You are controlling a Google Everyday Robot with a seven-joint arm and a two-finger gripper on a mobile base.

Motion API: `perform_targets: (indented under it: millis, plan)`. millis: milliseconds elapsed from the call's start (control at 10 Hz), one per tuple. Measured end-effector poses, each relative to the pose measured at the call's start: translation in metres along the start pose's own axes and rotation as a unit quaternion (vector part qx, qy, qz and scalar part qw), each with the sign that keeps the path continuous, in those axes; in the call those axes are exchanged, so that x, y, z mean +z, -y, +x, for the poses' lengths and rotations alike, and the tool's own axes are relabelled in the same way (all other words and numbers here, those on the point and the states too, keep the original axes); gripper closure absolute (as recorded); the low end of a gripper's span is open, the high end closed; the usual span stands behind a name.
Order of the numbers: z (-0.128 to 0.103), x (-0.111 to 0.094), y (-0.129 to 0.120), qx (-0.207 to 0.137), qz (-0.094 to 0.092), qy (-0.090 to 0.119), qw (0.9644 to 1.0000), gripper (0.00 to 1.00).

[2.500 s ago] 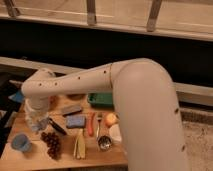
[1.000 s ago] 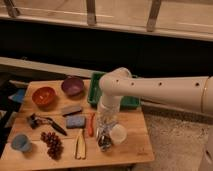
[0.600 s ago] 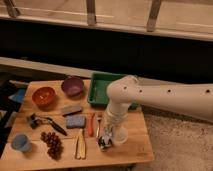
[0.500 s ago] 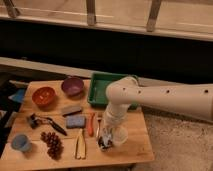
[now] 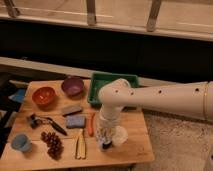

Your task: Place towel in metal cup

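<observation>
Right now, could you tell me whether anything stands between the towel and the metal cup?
Nothing visible does. The gripper hangs low over the table's front edge with what looks like the towel bunched at it, right above the metal cup, which is mostly hidden. The white cup stands close beside.
</observation>
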Motion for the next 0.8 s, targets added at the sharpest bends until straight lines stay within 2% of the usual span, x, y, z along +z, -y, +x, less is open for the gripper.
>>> perform_targets:
  millis: [100, 200, 400, 600, 800]
  plan:
    - [0.002, 0.003, 0.004, 0.006, 0.001, -0.005, 1.0000, 0.83]
    - [0.003, 0.006, 0.007, 0.011, 0.002, -0.008, 0.9999, 0.76]
    - [0.007, 0.012, 0.020, 0.027, 0.003, -0.016, 0.9995, 0.52]
    - [0.006, 0.012, 0.022, 0.032, -0.002, -0.013, 0.9994, 0.36]
    - [0.004, 0.007, 0.015, 0.025, -0.009, -0.001, 0.9996, 0.34]
